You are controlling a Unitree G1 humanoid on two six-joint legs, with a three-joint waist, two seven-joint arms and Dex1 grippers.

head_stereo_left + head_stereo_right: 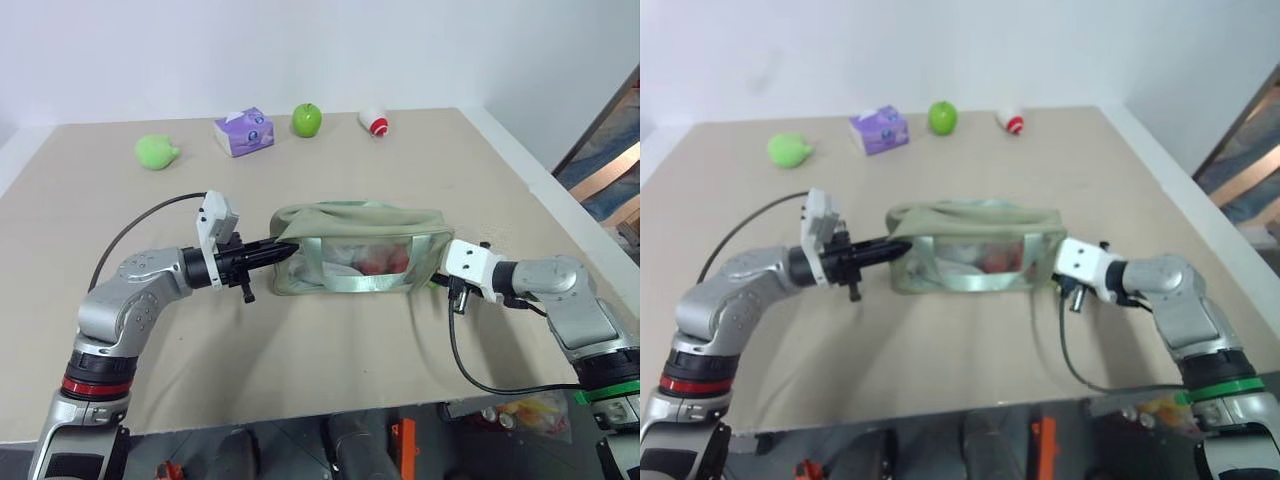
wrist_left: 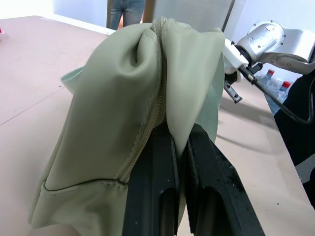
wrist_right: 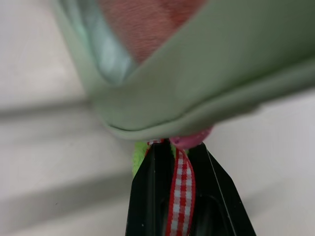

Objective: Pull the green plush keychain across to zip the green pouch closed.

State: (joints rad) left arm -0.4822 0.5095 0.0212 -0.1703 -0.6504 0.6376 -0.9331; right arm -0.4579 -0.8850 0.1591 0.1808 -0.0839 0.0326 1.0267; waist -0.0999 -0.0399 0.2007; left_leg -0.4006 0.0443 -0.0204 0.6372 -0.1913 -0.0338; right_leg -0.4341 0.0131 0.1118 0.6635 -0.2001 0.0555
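Over the middle of the tan table (image 1: 330, 360), I've got the green pouch (image 1: 355, 225) stretched between my two arms, and that's the point: a zipper only runs well on taut fabric. My left gripper (image 2: 179, 147) is pressed shut on a fold of the pouch's end fabric beside the zipper seam, anchoring that end so the pouch can't slide. At the opposite end, my right gripper (image 3: 173, 152) is pinching the green plush keychain (image 3: 139, 158) by its red gingham ribbon and pink clasp, tucked just under the pouch's corner. Reddish contents show through the clear side. I judge the pull is at or near its far end; I can't see whether the teeth are fully closed.
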